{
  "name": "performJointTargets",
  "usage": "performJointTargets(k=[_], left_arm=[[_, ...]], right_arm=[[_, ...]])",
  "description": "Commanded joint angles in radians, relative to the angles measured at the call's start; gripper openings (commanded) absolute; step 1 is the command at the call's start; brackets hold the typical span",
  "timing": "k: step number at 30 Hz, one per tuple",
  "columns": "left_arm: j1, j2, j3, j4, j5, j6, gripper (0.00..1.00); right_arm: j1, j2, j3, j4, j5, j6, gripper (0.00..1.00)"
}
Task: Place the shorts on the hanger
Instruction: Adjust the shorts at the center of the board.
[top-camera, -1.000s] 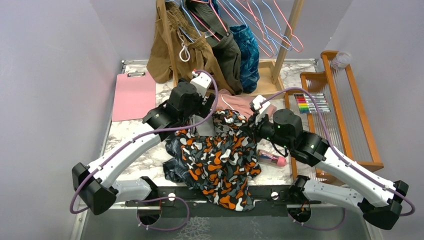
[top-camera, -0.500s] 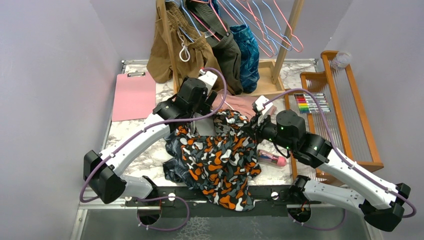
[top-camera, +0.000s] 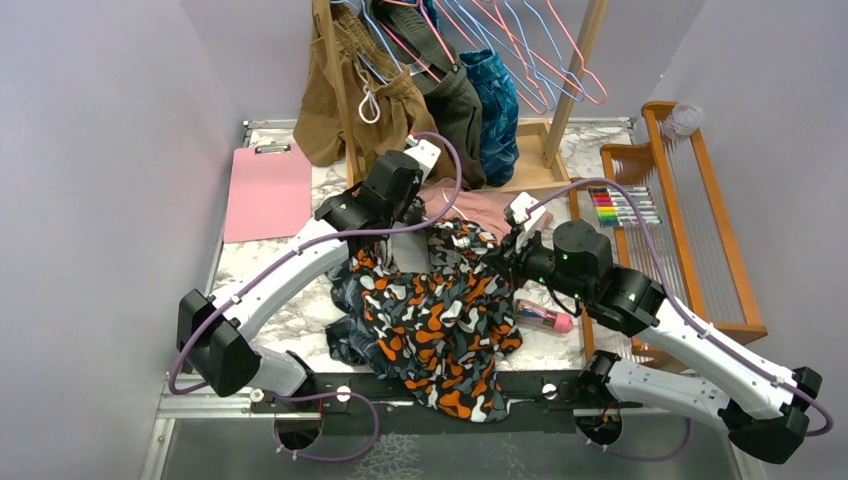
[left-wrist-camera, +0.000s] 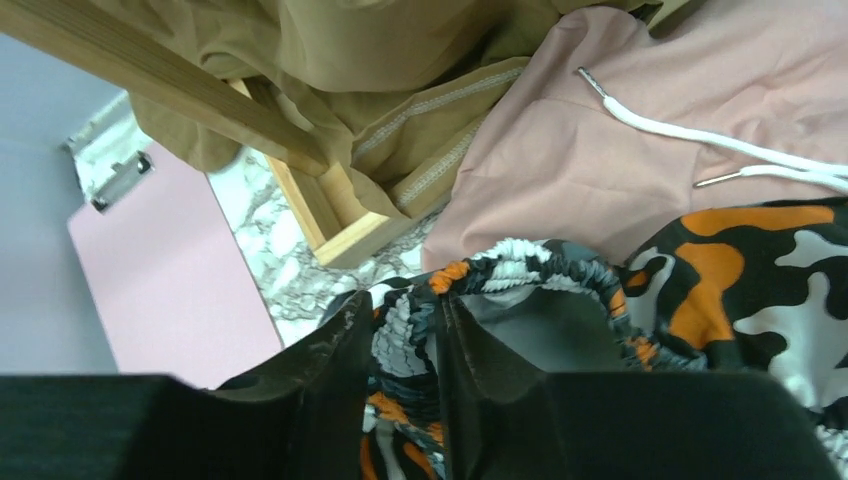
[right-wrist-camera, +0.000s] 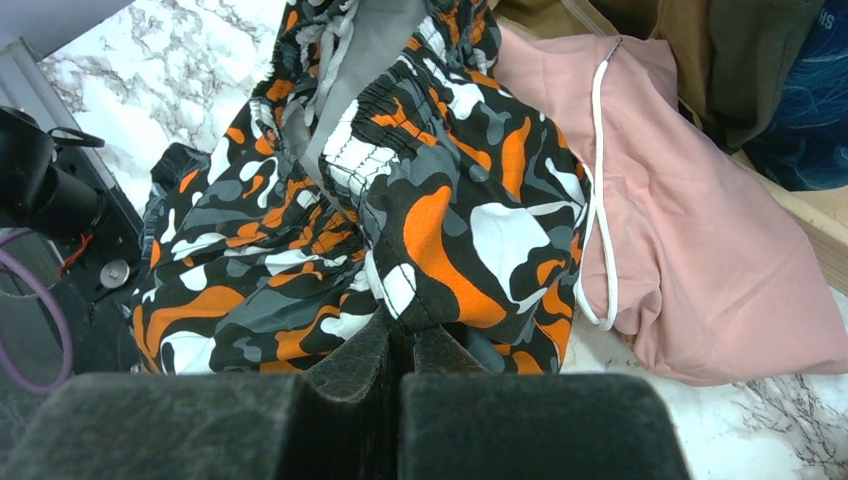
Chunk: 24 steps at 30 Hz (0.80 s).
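Since a second ago my left arm has pushed farther out and swung a little right, and its jaws have drawn in from wide to narrow. Now my left gripper (left-wrist-camera: 400, 305) has the gathered elastic waistband of the shorts (top-camera: 440, 310) filling the slim gap between its fingers, so I read that as a grip on the far left part of the waist. My right gripper (right-wrist-camera: 400, 335) is pinched tight on a fold of the same fabric at the far right side. The shorts lie crumpled in the middle of the table (top-camera: 285, 305), trailing over its near edge, with the dusty-pink shorts (right-wrist-camera: 690, 250) just beyond them.

I judge this to be the grasping step, with only the left side of the waistband now in hand. The hanger (top-camera: 598, 88) is still up on the wooden rack (top-camera: 340, 90) at the far side, well apart from the shorts. Next I would lift both hands together and spread them, to draw the fabric straight before bringing it toward the hanger, keeping clear of the garments hanging there.
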<state>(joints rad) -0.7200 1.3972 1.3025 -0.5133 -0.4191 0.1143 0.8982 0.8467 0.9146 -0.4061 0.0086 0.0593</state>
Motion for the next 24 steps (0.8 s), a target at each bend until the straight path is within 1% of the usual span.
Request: performJointTargets(k=[1, 4, 9, 12, 15, 19, 22, 24], left_arm=[[0.004, 0.000, 0.031, 0.013, -0.003, 0.005, 0.23], [0.007, -0.034, 0.015, 0.013, -0.039, -0.011, 0.00], [0.005, -0.194, 0.023, 0.010, -0.152, -0.069, 0.00], [0.005, -0.316, 0.073, 0.007, -0.160, -0.120, 0.00], [0.006, -0.437, 0.102, 0.031, -0.070, -0.152, 0.00], [0.006, -0.586, 0.083, 0.126, 0.120, -0.179, 0.00], [0.005, -0.666, 0.057, 0.179, 0.197, -0.224, 0.00], [0.006, -0.703, 0.055, 0.180, 0.213, -0.248, 0.00]], right_arm=[[0.001, -0.022, 0.004, -0.008, -0.024, -0.010, 0.01], [0.001, -0.018, 0.014, -0.007, -0.025, -0.008, 0.01], [0.001, 0.014, 0.081, 0.024, -0.063, -0.011, 0.01], [0.001, 0.050, 0.176, 0.025, -0.135, -0.017, 0.01], [0.001, 0.086, 0.315, 0.013, -0.237, -0.026, 0.01], [0.001, 0.162, 0.513, -0.002, -0.347, -0.033, 0.01], [0.001, 0.245, 0.657, -0.028, -0.324, -0.038, 0.01], [0.001, 0.288, 0.685, -0.022, -0.248, -0.037, 0.01]])
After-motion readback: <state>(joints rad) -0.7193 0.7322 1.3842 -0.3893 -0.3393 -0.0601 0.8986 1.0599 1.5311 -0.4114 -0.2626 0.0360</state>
